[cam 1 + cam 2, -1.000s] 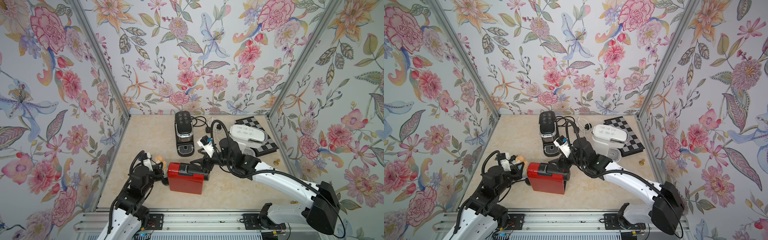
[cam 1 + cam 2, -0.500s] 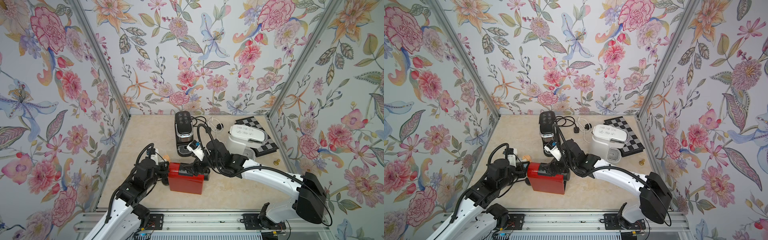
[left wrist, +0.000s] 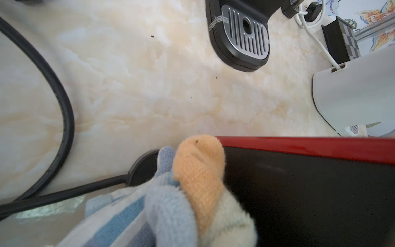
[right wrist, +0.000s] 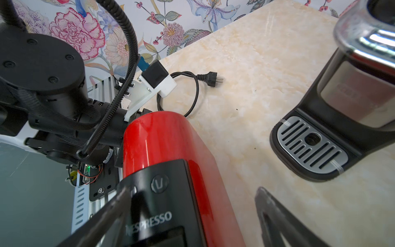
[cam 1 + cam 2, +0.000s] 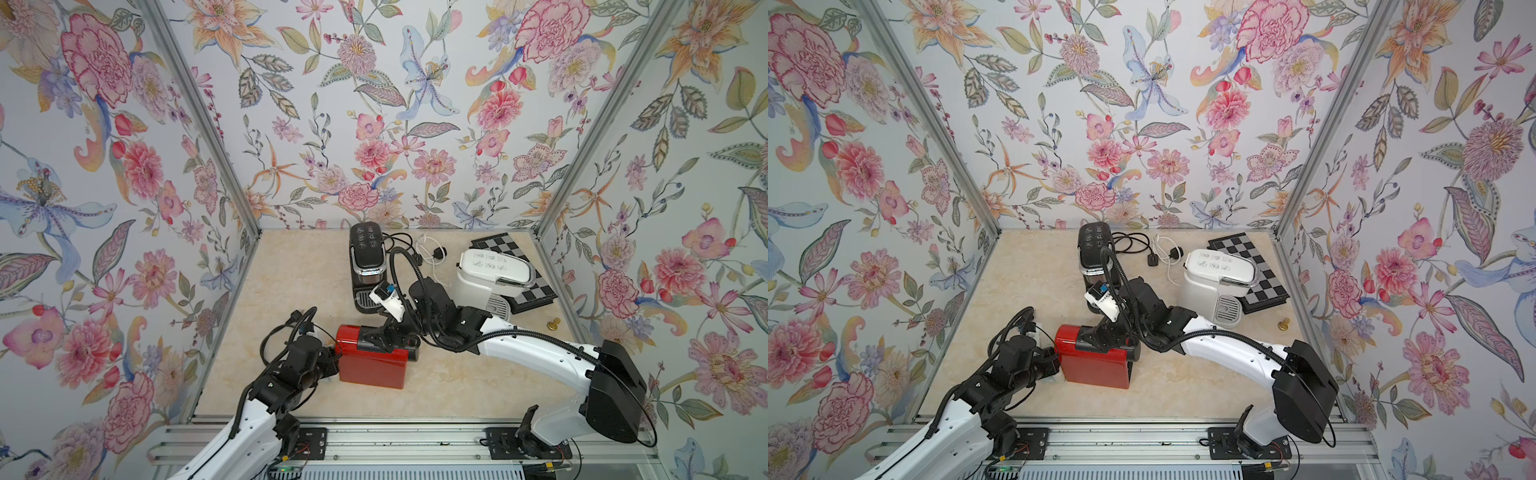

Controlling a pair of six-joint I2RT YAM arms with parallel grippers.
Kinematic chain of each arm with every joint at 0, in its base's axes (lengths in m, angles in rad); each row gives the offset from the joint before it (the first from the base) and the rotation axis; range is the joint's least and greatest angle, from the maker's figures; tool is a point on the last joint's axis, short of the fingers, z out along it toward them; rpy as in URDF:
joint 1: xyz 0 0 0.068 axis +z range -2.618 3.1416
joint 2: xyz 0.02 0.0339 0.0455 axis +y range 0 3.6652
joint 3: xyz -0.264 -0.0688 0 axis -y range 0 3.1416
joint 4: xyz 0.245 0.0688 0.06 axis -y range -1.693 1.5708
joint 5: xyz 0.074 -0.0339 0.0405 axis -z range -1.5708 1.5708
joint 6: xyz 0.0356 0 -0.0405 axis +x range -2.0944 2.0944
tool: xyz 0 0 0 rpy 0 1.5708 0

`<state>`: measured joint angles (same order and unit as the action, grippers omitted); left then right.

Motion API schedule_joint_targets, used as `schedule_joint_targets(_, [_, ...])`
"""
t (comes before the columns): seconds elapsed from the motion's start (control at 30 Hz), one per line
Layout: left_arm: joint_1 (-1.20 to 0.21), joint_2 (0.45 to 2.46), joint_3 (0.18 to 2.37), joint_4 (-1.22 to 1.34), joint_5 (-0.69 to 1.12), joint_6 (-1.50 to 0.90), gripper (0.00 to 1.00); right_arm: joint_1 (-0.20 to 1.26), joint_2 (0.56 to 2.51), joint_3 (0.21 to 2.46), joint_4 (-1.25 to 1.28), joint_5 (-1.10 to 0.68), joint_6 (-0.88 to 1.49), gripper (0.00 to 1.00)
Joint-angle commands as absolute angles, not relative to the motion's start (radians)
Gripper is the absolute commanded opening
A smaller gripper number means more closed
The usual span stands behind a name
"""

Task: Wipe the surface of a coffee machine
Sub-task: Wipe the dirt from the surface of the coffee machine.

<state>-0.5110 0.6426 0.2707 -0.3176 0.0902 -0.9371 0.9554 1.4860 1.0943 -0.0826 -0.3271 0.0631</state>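
The red coffee machine stands upright at the front of the table, its black top panel facing my right wrist camera. My left gripper is shut on a striped cloth in orange, blue and white. The cloth presses against the machine's dark rear end and hides the left fingers. My right gripper is open and straddles the machine's top. One of its fingers lies over the black panel; the other stands apart over the table.
A black coffee machine and a white one stand behind, with a chequered board under the white one. Loose cords lie at the back. The red machine's cord and plug lie by the left arm. A small brass piece sits at the right.
My left arm has pushed in toward the red machine, bringing the cloth against its rear end. My right gripper has slid left along the machine's top and stays open.
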Motion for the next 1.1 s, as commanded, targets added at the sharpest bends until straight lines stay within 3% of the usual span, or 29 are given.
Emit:
schedule_joint_targets(0.0, [-0.534, 0.69, 0.239, -0.17, 0.17, -0.979, 0.0, 0.959, 1.523, 1.078, -0.171, -0.31, 0.025, 0.91])
schedule_joint_targets(0.13, [-0.527, 0.681, 0.262, -0.129, 0.141, -0.972, 0.0, 0.961, 1.519, 1.068, -0.171, -0.316, 0.028, 0.91])
schedule_joint_targets(0.6, [-0.5, 0.59, 0.636, -0.356, 0.179, -0.807, 0.0, 0.956, 1.529, 1.063, -0.172, -0.321, 0.018, 0.91])
schedule_joint_targets(0.9, [-0.48, 0.616, 0.519, -0.253, 0.19, -0.816, 0.0, 0.957, 1.52, 1.057, -0.171, -0.329, 0.023, 0.92])
schedule_joint_targets(1.07, [-0.418, 0.665, 0.42, -0.114, 0.284, -0.829, 0.0, 0.956, 1.524, 1.054, -0.171, -0.339, 0.026, 0.91])
